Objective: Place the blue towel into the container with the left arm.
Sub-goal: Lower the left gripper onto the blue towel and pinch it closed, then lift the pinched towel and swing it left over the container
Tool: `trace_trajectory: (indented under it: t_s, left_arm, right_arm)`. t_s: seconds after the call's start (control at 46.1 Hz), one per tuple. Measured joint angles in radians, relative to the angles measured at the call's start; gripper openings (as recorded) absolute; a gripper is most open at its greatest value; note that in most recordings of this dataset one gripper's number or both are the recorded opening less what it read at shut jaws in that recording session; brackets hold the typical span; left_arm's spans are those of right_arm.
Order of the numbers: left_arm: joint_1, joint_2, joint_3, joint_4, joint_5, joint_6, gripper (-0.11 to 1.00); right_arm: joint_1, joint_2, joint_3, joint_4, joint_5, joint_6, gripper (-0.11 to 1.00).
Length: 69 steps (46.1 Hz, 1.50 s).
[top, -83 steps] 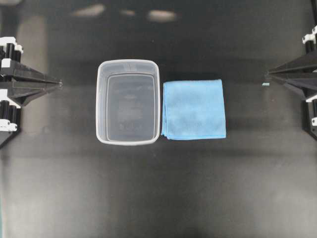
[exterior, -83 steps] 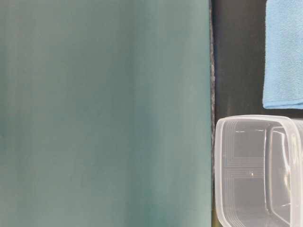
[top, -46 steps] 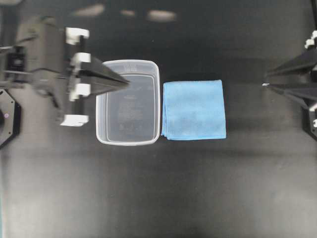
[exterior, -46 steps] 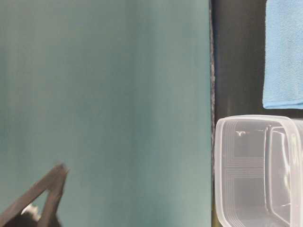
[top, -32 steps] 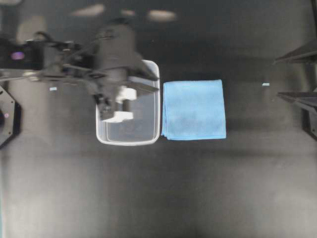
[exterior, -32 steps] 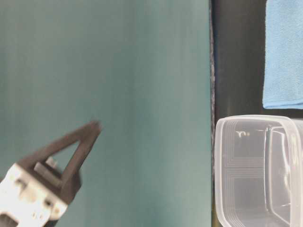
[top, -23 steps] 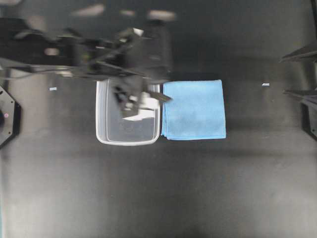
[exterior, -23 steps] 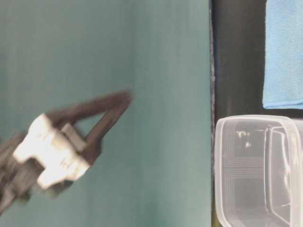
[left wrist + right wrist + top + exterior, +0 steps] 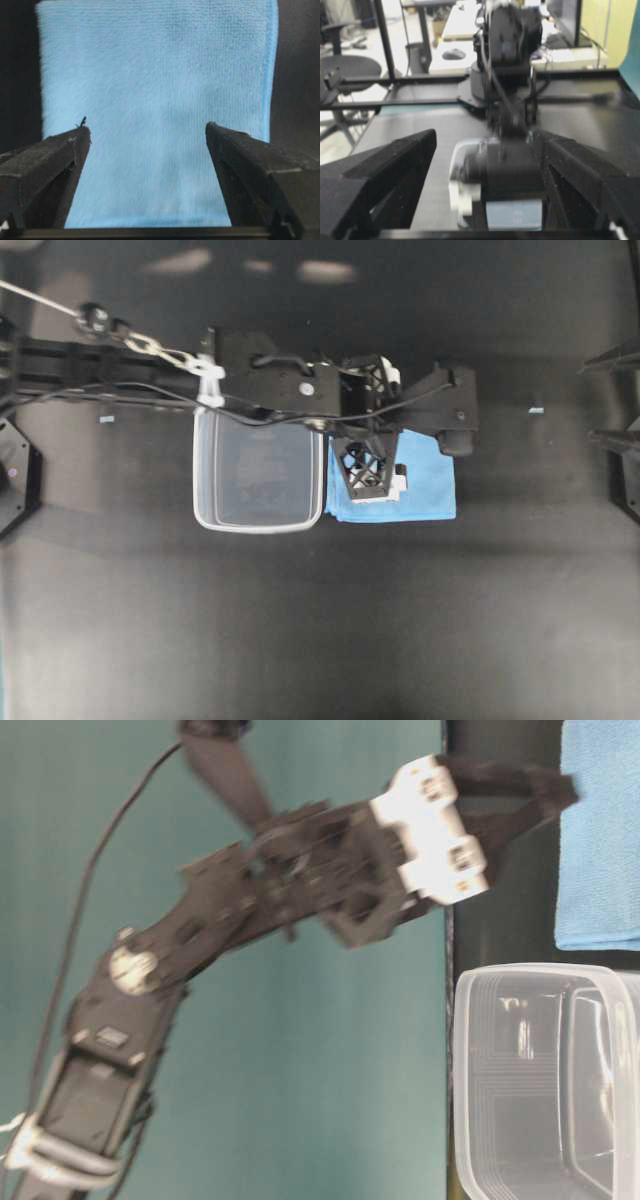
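The blue towel (image 9: 425,488) lies flat on the black table, just right of the clear container (image 9: 200,470), which is empty. My left gripper (image 9: 365,480) hangs open above the towel's left half, pointing down. In the left wrist view the left gripper (image 9: 146,127) spans the towel (image 9: 155,70) with both fingers apart and nothing between them. The table-level view shows the left gripper (image 9: 560,790) near the towel (image 9: 600,850), with the container (image 9: 470,1050) below. My right gripper (image 9: 587,402) is open and empty at the right edge; it also shows in the right wrist view (image 9: 482,137).
The left arm (image 9: 270,385) and its cables stretch across the container's far rim. A small pale speck (image 9: 536,410) and another (image 9: 106,420) lie on the table. A teal wall (image 9: 250,1020) fills the table-level view.
My left arm has swung from the left edge across the container to above the towel. The right gripper's fingers have spread apart. Towel and container have not moved.
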Motion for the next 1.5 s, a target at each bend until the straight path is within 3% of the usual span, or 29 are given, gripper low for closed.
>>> trace_trajectory:
  t_s: [0.39, 0.52, 0.629, 0.781, 0.846, 1.171, 1.388, 1.496]
  left_arm:
    - [-0.005, 0.103, -0.026, 0.0, 0.005, 0.0, 0.88]
    - [-0.005, 0.109, -0.026, 0.0, 0.008, 0.002, 0.79]
    - [-0.005, 0.107, -0.026, 0.0, 0.008, -0.003, 0.58]
    - [-0.012, 0.107, -0.026, 0.0, 0.012, -0.002, 0.18]
    - [-0.02, 0.106, -0.026, 0.0, 0.012, -0.002, 0.06]
    - [-0.032, 0.029, -0.026, 0.0, 0.031, -0.002, 0.06]
    - [-0.031, -0.187, -0.026, 0.0, 0.137, -0.002, 0.06]
    - [-0.025, -0.313, 0.018, 0.0, 0.199, -0.002, 0.06]
  right_arm:
    - [0.0, -0.002, 0.0, 0.0, -0.021, 0.0, 0.75]
    - [-0.002, -0.002, 0.0, 0.0, -0.023, -0.002, 0.75]
    - [-0.002, -0.002, 0.0, 0.0, -0.025, -0.005, 0.75]
    - [-0.002, -0.002, 0.0, 0.0, -0.025, -0.006, 0.75]
    - [-0.002, 0.0, 0.0, 0.0, -0.025, -0.006, 0.75]
    - [-0.002, -0.002, 0.002, -0.002, -0.025, -0.006, 0.75]
    - [-0.002, -0.002, 0.0, 0.0, -0.025, -0.006, 0.75]
    - [0.0, -0.002, 0.0, 0.0, -0.025, -0.003, 0.75]
